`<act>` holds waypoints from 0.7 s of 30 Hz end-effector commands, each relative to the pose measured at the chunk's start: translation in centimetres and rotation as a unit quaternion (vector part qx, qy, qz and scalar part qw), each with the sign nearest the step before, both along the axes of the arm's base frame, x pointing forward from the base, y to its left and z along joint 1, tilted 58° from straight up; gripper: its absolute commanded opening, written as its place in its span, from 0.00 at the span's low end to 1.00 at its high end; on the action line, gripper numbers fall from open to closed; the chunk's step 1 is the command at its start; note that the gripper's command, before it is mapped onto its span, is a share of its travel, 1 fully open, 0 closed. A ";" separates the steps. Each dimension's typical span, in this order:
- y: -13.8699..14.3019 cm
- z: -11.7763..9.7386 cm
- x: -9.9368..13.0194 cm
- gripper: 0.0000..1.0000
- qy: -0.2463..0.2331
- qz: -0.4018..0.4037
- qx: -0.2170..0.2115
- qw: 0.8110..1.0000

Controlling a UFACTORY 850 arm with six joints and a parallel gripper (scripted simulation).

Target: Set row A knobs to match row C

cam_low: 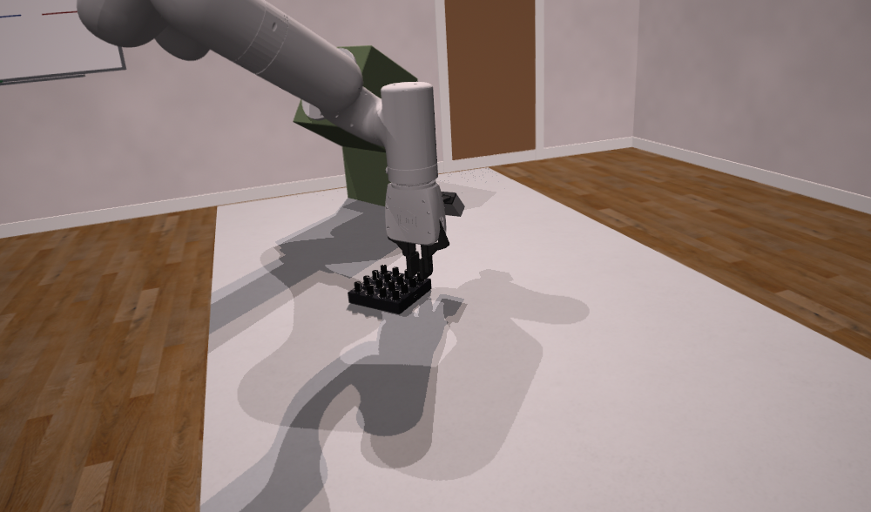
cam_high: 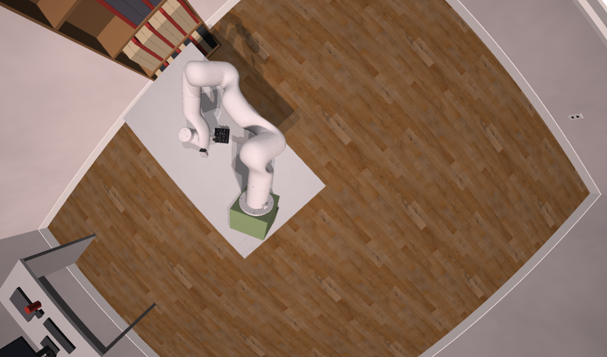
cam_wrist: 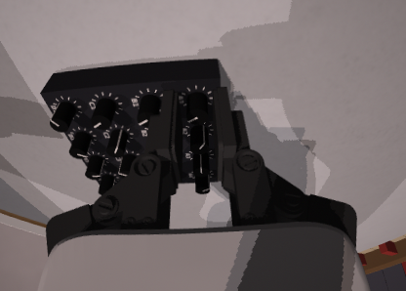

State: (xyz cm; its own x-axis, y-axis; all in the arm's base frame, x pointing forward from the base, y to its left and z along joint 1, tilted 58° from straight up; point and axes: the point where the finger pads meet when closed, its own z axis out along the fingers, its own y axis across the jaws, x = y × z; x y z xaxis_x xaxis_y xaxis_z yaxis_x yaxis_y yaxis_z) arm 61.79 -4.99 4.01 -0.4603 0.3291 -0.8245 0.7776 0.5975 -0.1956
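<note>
The black knob box (cam_high: 221, 135) (cam_low: 374, 300) (cam_wrist: 137, 75) stands on the table. My gripper (cam_low: 420, 272) (cam_wrist: 196, 108) points down over row A, its fingers slightly apart on either side of that row, with a narrow gap to the knobs. In the wrist view, row A runs down between the fingers: A1 (cam_wrist: 197, 104) has its line toward the lower left, A2 (cam_wrist: 198, 135) and A3 (cam_wrist: 201, 162) show lines running mostly downward, and A4 (cam_wrist: 202, 184) is lowest. C1 (cam_wrist: 104, 109) points lower left; C2 (cam_wrist: 117, 142) has a slanted line. C3 is partly hidden and C4 is hidden by the left finger.
B1 (cam_wrist: 148, 108) stands close beside the left finger; other row B knobs are mostly hidden. Row D, with D1 (cam_wrist: 63, 114), lies at the far left. The arm's green pedestal (cam_high: 248, 222) (cam_low: 366, 175) and a bookshelf (cam_high: 127, 34) stand at the table's ends.
</note>
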 end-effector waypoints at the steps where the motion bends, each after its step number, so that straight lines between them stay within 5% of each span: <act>1: 0.4 0.3 -0.1 0.19 -0.001 0.001 0.000 1.000; 21: 2.6 1.9 -1.4 0.19 -0.001 0.001 0.000 1.000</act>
State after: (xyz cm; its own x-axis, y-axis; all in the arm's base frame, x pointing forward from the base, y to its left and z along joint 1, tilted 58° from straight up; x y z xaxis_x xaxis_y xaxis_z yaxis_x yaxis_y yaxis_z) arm 60.42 -2.58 5.76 -0.4600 0.3290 -0.8247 0.7775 0.5979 -0.1950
